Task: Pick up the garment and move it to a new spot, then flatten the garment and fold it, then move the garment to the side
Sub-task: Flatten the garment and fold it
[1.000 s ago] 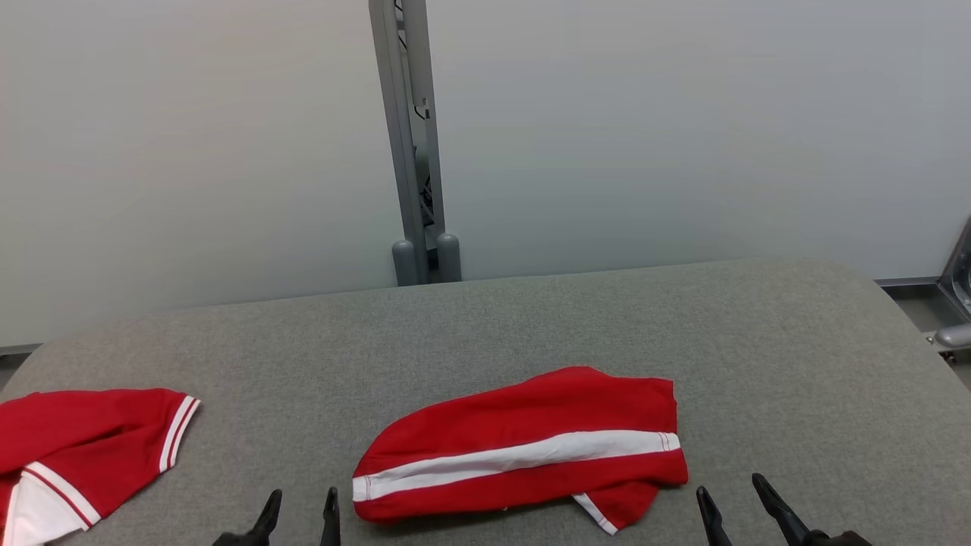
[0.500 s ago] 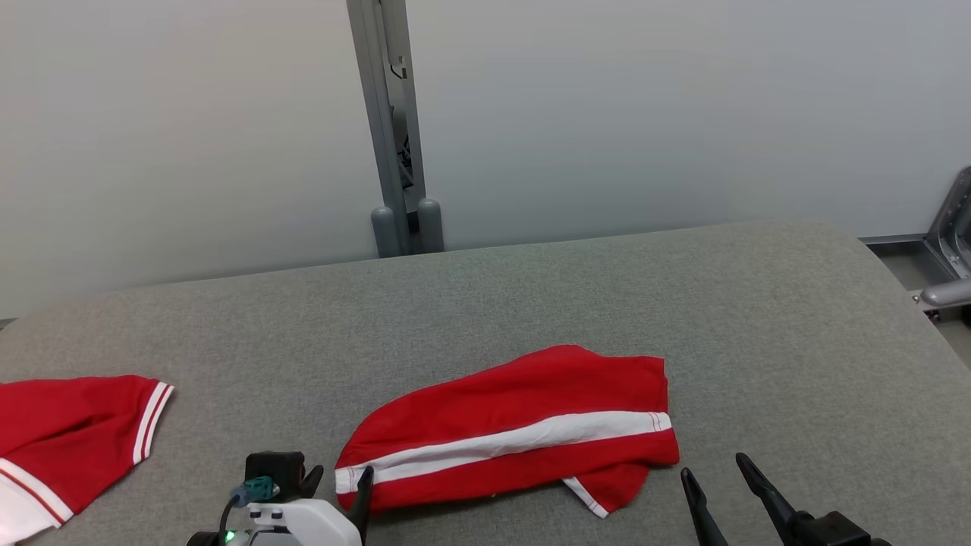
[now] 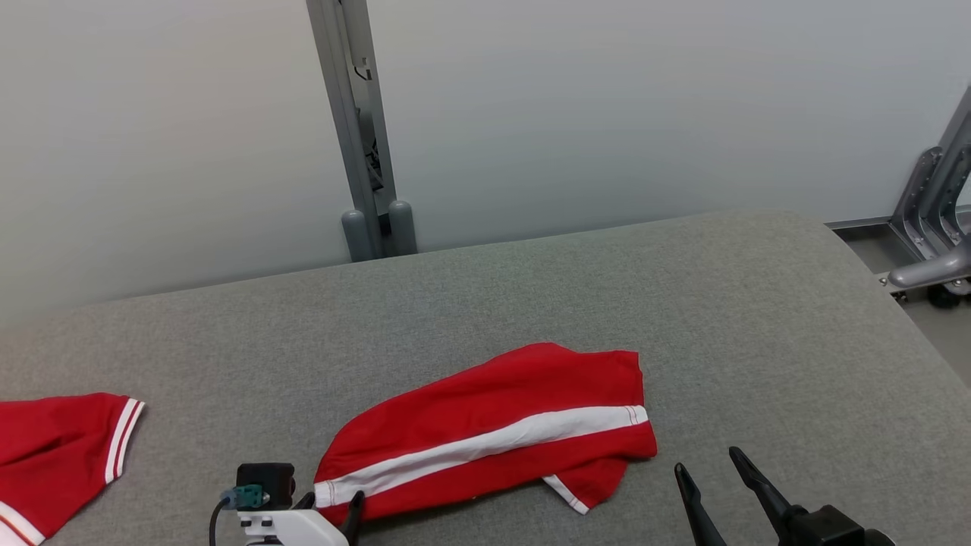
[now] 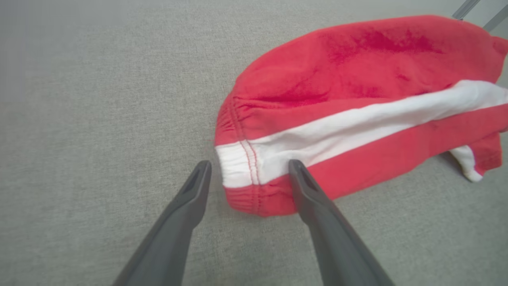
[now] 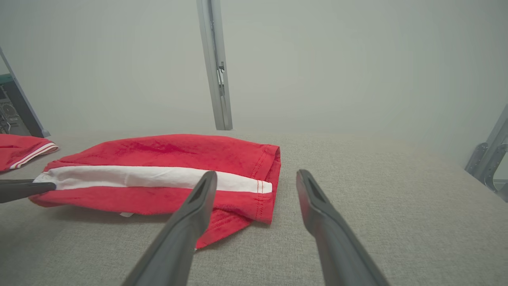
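Your rumpled red knit garment [image 3: 485, 421], white-striped, lies by the grey felt table's [image 3: 721, 303] front edge; left gripper [image 4: 250, 167] and right gripper [image 5: 257, 174] gape empty; pale wall [image 3: 607, 114] behind.

— We see the red knit-cloth garment with a white stripe [image 3: 485, 425] as soft and matt. Its waistband is puckered, and rows of stitching show at the hem.
— Under it, we read the grey cloth-covered tabletop [image 3: 607, 288] as matt and finely rough, with a woven speckle.
— Left of the garment, the second red cloth piece with white trim [image 3: 53, 447] looks to us like the same matt knit.
— Behind the garment, the upright grey metal post [image 3: 353, 136] is smooth with a dull sheen. So is the grey metal frame [image 3: 929, 205] to the garment's right.
— On the left gripper [image 4: 250, 166] and the right gripper [image 5: 257, 174], we find the fingers [image 4: 170, 238] dark, smooth and matt, plastic by the look.
— By the garment's waistband, the white wrist housing [image 3: 296, 527] is smooth plastic.
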Controlling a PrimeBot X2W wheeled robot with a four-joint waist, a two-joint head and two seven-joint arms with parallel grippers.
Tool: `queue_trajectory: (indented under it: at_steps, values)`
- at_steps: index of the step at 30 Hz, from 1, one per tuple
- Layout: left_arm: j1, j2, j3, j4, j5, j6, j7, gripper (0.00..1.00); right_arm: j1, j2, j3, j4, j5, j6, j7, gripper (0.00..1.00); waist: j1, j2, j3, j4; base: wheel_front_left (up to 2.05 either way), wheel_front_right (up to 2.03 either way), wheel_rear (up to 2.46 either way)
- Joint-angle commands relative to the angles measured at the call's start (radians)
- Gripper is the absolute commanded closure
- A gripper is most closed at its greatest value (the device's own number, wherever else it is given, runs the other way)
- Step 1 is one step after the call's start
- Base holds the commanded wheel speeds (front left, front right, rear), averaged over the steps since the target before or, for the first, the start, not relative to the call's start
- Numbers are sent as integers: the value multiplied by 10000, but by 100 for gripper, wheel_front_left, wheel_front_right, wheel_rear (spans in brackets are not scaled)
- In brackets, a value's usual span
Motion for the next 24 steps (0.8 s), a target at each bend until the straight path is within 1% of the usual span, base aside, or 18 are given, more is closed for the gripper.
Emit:
queue_trajectory:
  at_steps: [1, 6, 7, 8, 9, 10, 11, 14, 15, 17, 20, 24]
  values:
    - [-17, 17, 27, 7, -60, -6, -35, 0, -94, -85, -31, -27, 62, -3, -61, 0, 0, -1, 6, -32, 0, 0, 0]
    - [-99, 48, 53, 99, -150, -27, -192, 1, -63, -137, -27, -41, 61, -3, -59, 0, 0, -1, 28, -98, 0, 0, 0]
    - [-115, 53, 38, 104, -165, -55, -212, 13, -51, -142, -28, -40, 61, -3, -59, 0, 0, -1, 30, -102, 0, 0, 0]
    - [-131, 86, -8, 98, -120, -72, -249, 22, -37, -142, -27, -44, 60, -3, -59, 0, 0, -1, 31, -105, 0, 0, 0]
    - [-132, 107, -31, 96, -81, -79, -282, 46, -21, -141, -32, -43, 58, -3, -59, 0, 0, -1, 29, -106, 0, 0, 0]
    - [-124, 117, -49, 91, -60, -74, -318, 62, -4, -140, -38, -43, 58, -3, -59, 0, 0, -1, 27, -107, 0, 0, 0]
    - [-111, 126, -62, 71, -39, -43, -379, 75, 9, -138, -51, -47, 58, -3, -59, 0, 0, -1, 31, -103, 0, 0, 0]
    - [-29, 162, -99, -75, 46, 81, -581, 85, 22, -122, -75, -55, 59, -3, -59, 0, 0, -1, 47, -66, 0, 0, 0]
    - [26, 172, -120, -137, 63, 77, -623, 100, 19, -113, -80, -51, 59, -3, -59, 0, 0, -1, 52, -48, 0, 0, 0]
    - [122, 229, -150, -323, 109, 63, -761, 100, -4, -98, -16, 37, 86, -3, -59, 0, 0, -1, 65, -13, 0, 0, 0]
    - [293, 337, -171, -664, 142, -2, -1084, 100, -231, -82, 213, 501, 311, -3, -59, 0, 0, -1, 119, 29, 0, 0, 0]
    - [532, 549, -198, -1083, 222, -106, -1472, 100, -905, -57, 707, 1745, 946, -3, -55, 0, 0, -1, 232, 130, 0, 0, 0]
